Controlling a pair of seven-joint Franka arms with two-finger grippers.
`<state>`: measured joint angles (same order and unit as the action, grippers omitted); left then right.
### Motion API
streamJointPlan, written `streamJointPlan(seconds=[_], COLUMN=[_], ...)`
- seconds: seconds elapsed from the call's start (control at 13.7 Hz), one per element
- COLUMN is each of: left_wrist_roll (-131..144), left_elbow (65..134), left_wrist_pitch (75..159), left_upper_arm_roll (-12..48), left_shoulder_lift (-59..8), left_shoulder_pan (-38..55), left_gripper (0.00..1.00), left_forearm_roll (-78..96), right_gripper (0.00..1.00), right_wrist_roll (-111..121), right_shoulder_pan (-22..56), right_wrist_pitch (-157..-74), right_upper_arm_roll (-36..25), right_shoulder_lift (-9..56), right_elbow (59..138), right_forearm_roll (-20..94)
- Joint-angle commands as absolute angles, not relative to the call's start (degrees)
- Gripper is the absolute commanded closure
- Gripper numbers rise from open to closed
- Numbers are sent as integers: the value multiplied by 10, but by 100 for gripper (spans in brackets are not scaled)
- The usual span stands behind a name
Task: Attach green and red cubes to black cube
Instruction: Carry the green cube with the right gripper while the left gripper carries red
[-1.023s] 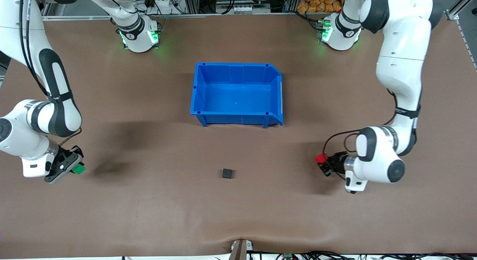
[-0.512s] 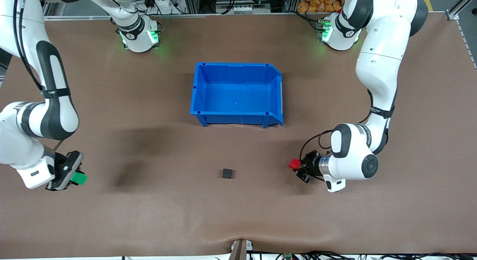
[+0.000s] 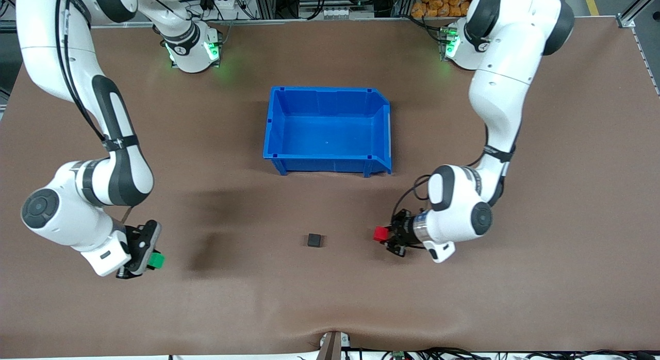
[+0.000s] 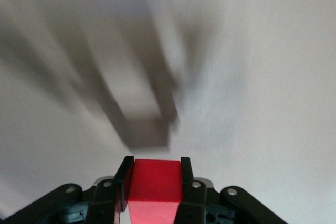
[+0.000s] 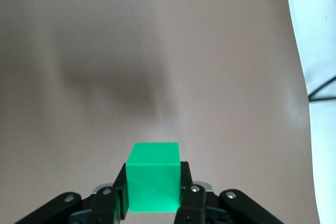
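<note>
With the left gripper clamped on the red cube and the right gripper on the green cube, both held over the table, an off-square push could shove the loose black cube, mid-table between bin and the table's front edge, aside.

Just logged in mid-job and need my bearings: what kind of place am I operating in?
Most likely a robotics lab bench. Two white arms are bolted to a brown-covered table, a blue bin sits mid-table, and cables and equipment racks line the table's edges.
</note>
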<state>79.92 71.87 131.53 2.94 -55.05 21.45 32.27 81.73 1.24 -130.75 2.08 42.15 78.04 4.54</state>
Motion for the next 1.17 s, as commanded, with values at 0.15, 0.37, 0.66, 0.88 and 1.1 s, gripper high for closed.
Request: streamJointPlan(seconds=[0.15, 0.37, 0.66, 0.88, 1.1], left_wrist_roll=[882, 951, 967, 989, 995], left_elbow=[655, 584, 567, 553, 546], left_wrist_pitch=[1362, 1368, 1369, 1394, 1404], left_upper_arm_roll=[24, 21, 18, 19, 22], left_shoulder_lift=[-611, -654, -661, -671, -682], left_shoulder_pan=[245, 261, 271, 286, 287], left_gripper=[100, 100, 100, 100, 100], left_forearm_roll=[333, 332, 332, 333, 335], right_gripper=[100, 100, 100, 100, 100], right_wrist_roll=[831, 831, 826, 817, 820], right_shoulder_pan=[39, 68, 96, 105, 102], right_wrist_pitch=[-1300, -1301, -1301, -1298, -1271], right_upper_arm_roll=[25, 25, 33, 45, 45], right_shoulder_lift=[476, 482, 531, 541, 540], right_elbow=[707, 704, 652, 640, 643], right_forearm_roll=[81, 81, 109, 110, 110])
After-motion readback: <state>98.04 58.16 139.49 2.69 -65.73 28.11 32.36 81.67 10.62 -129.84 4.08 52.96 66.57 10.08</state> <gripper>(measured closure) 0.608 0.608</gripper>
